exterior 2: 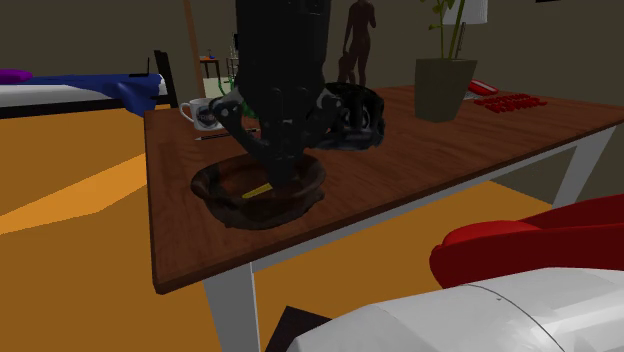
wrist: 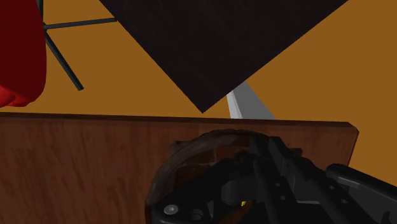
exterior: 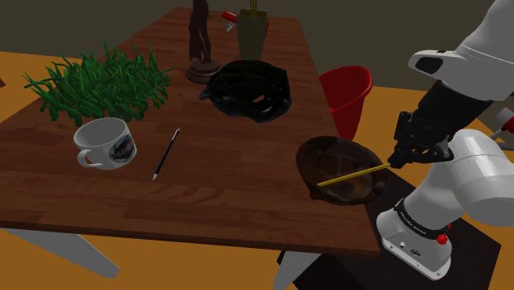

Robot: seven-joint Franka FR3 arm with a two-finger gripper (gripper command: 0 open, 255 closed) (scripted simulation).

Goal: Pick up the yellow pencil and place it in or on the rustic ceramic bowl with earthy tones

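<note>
my pincer is clamped on one end of the yellow pencil, over the dark brown bowl near the bench edge by my stand. the pencil lies close to level, its long axis crossing the bowl's mouth. its free end points to the shoulder view's left and slightly down, and my fingers hide the gripped end. i cannot tell whether it touches the rim. in the second exterior view my pincer covers most of it, leaving a short yellow stretch inside the bowl. in the wrist view i make out a yellow speck beneath my black hand, which cuts off the bowl's near side.
</note>
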